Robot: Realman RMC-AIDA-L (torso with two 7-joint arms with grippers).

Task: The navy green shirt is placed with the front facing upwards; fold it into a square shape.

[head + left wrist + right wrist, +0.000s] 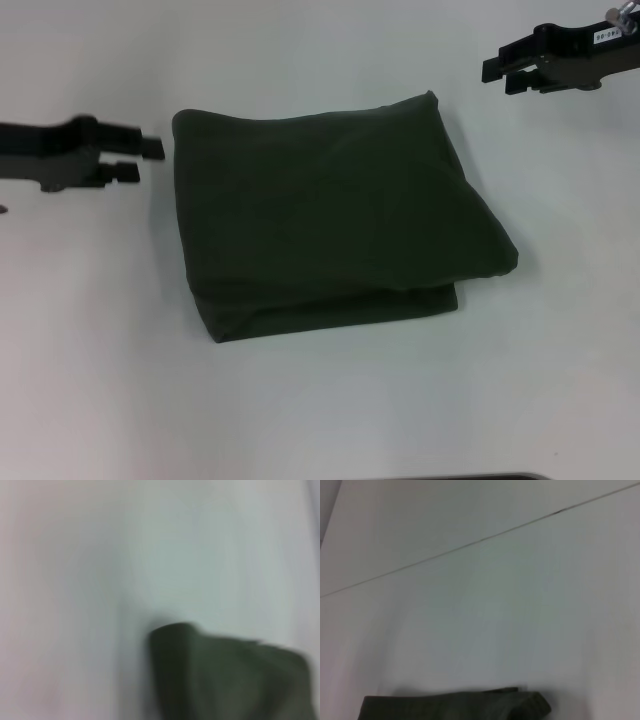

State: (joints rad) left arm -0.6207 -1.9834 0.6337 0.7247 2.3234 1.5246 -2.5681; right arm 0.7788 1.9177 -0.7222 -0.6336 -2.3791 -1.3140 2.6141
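Folded navy green shirt [330, 220] on white table [560, 380], seemingly seamed.

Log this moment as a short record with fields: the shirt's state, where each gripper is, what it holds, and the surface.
shirt: navy green shirt folded into a compact, roughly square stack; no lettering or collar showing
surface: white table, shirt lying near its middle
left gripper: just off the shirt's left edge, apart from the cloth, holding nothing
right gripper: beyond the shirt's far right corner, holding nothing
contact: neither gripper touches the shirt
task state: fold looks uneven, not done yet
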